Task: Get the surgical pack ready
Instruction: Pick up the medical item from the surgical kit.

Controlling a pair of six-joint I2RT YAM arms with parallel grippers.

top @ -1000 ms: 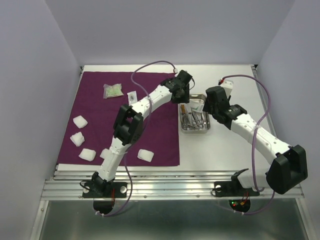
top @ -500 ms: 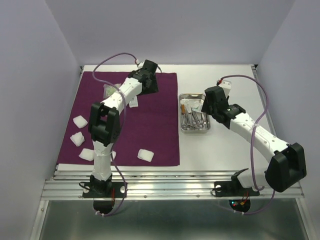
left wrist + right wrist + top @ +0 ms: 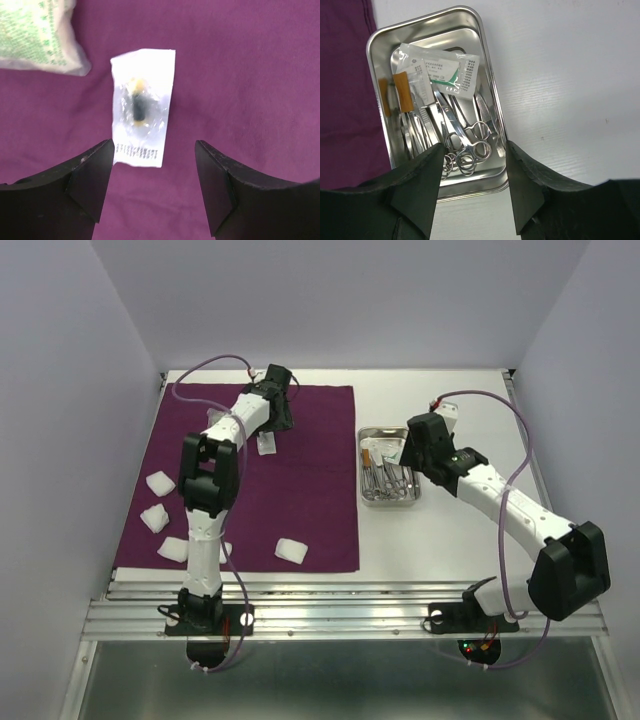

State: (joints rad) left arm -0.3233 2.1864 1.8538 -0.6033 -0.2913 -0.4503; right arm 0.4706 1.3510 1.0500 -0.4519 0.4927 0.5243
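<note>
I see the steel tray just right of the purple drape, long axis along the drape's edge. Right fingers spread above it; left fingers spread over the drape's small packet.

Overhead view covers the whole table; 2 wrist views look down closely: left on cloth, right on tray.

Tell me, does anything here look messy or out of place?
Nothing looks spilled or broken. The white gauze pads lie scattered unevenly on the purple drape, and the steel tray sits beside the drape on the table, instruments jumbled inside.
</note>
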